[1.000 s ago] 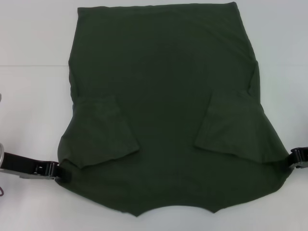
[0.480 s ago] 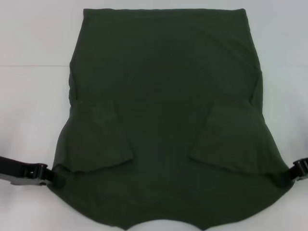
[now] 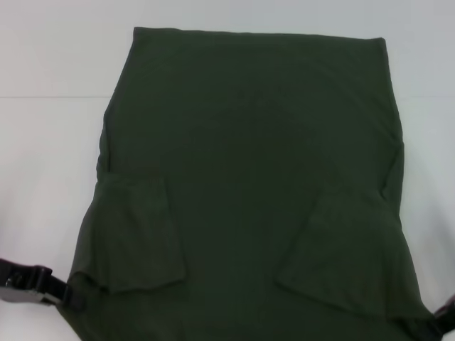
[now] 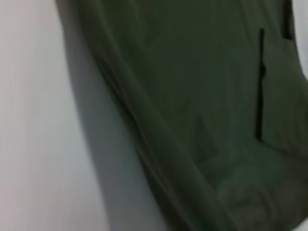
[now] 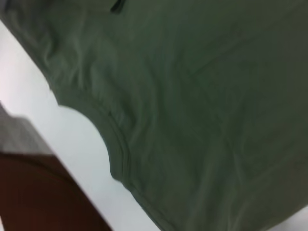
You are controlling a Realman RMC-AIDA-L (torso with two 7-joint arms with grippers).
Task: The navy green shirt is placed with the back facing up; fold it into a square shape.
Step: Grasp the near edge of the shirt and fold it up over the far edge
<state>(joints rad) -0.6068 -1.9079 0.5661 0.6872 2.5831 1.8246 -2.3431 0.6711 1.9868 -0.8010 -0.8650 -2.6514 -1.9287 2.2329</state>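
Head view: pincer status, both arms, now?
Left pincer: shut on the large dark olive-green cotton shirt, at its near left corner.
Right pincer: shut on the shirt's near right corner.

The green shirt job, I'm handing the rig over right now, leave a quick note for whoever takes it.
Left gripper: at the near left corner of the navy green shirt, shut on the cloth.
Right gripper: at the near right corner, barely in frame, gripping there too.
Shirt: spread on the white table, plain side up, near edge lifted by both arms, far edge lying flat.
Done: both sleeves folded in onto the body.
Left: carry the near edge over toward the far edge, lay it down, release, then square up the fold.
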